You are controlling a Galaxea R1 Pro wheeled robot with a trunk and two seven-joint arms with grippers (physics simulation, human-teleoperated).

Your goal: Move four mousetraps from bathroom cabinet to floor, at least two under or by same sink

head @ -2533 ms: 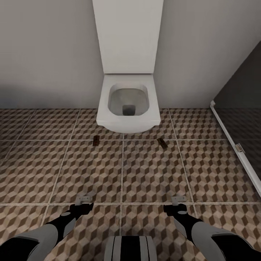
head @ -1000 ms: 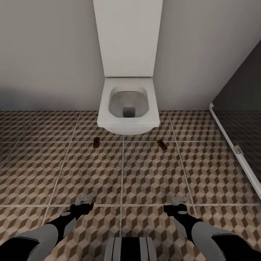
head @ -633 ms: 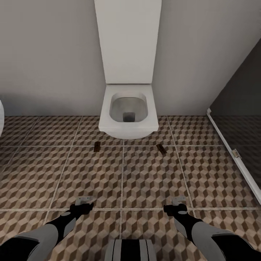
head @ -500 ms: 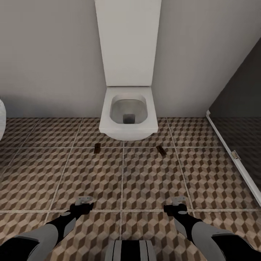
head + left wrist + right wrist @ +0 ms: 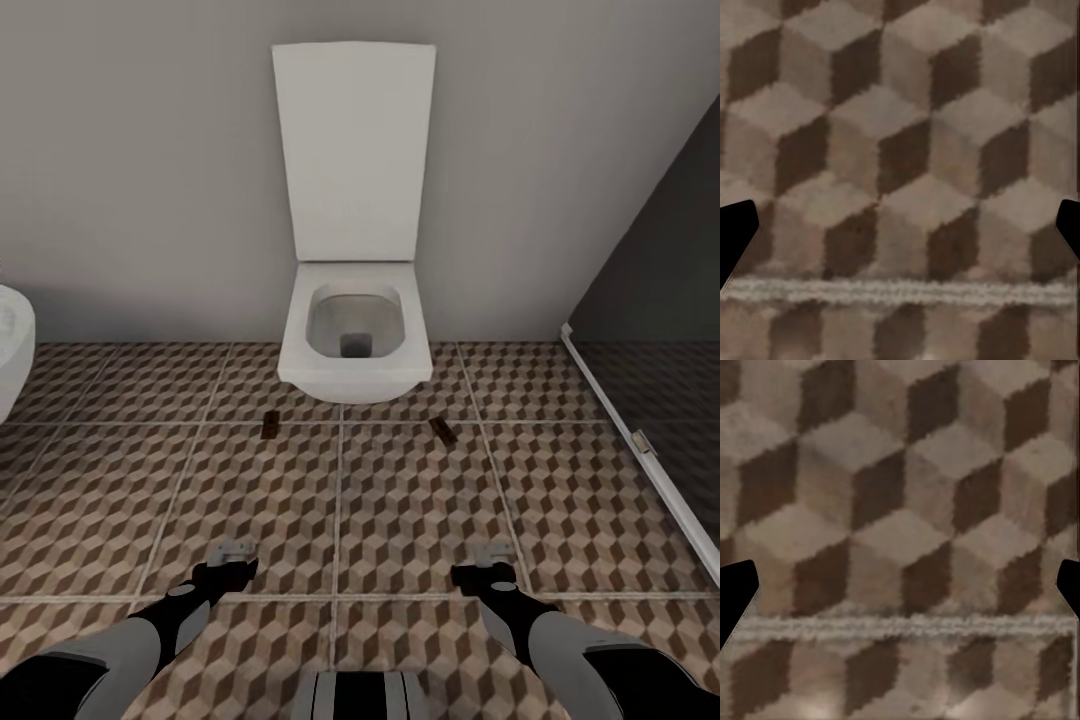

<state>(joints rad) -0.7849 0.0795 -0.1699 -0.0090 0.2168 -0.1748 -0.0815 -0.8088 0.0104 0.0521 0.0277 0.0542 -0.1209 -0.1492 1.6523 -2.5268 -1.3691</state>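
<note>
Two small brown mousetraps lie on the cube-patterned bathroom floor (image 5: pixel 400 510) in front of a white toilet: one (image 5: pixel 270 426) at its left front corner, the other (image 5: pixel 443 431) at its right front corner. My left gripper (image 5: pixel 236 549) and right gripper (image 5: pixel 493 553) hang low over the tiles well short of the traps, both open and empty. In each wrist view the dark fingertips (image 5: pixel 733 238) (image 5: pixel 735 594) stand far apart at the frame edges over bare tile. The cabinet is out of view; the rim of the bathroom sink shows at the left edge.
The white toilet (image 5: pixel 352 340) with its lid up stands against the grey wall. A dark glass shower screen with a white frame (image 5: pixel 640 440) runs along the right. The rim of a white fixture (image 5: pixel 12 350) pokes in at the left edge.
The whole view has pulled back from the toilet, which now looks smaller, with its full lid and the white fixture at the left showing. Traps and arms keep their places.
</note>
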